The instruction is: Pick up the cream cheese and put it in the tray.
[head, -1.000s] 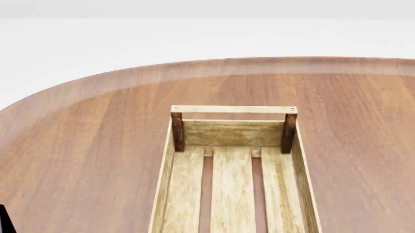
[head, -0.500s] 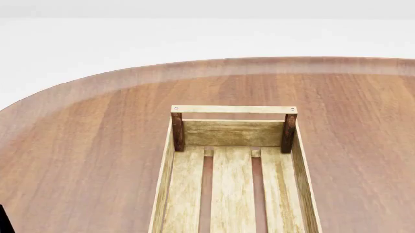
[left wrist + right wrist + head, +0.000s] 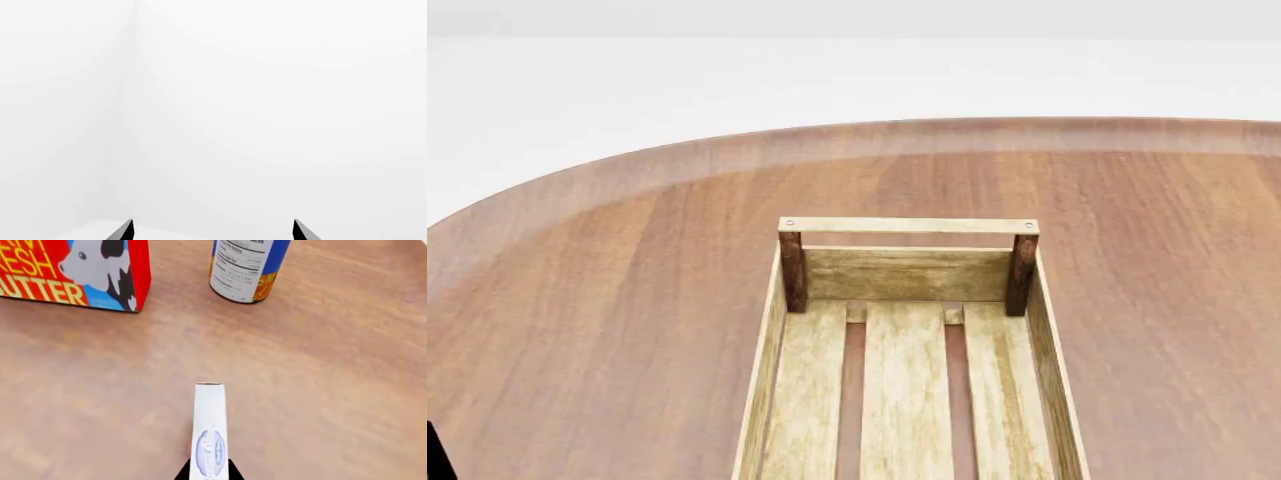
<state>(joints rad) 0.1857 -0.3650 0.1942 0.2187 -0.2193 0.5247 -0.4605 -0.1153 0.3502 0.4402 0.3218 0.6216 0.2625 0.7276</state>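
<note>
In the right wrist view, nearest the camera, the right gripper (image 3: 208, 474) shows only as two black fingertips pressed against either side of the small flat white and light blue cream cheese box with a dark blue oval logo (image 3: 209, 432), which stands on edge between them, clamped in the closed jaws; whether it touches the brown wooden table (image 3: 320, 390) cannot be told. Farther off stand a red-orange butter box with a cow picture (image 3: 80, 272) and, beside it, a blue-orange can with a white label (image 3: 248, 267). The left gripper (image 3: 212, 231) has its two black tips spread well apart with nothing between them, facing a blank white background. In the head view the long pale slatted-wood tray with dark brown corner posts (image 3: 908, 225) lies on the table, its slats bare.
</note>
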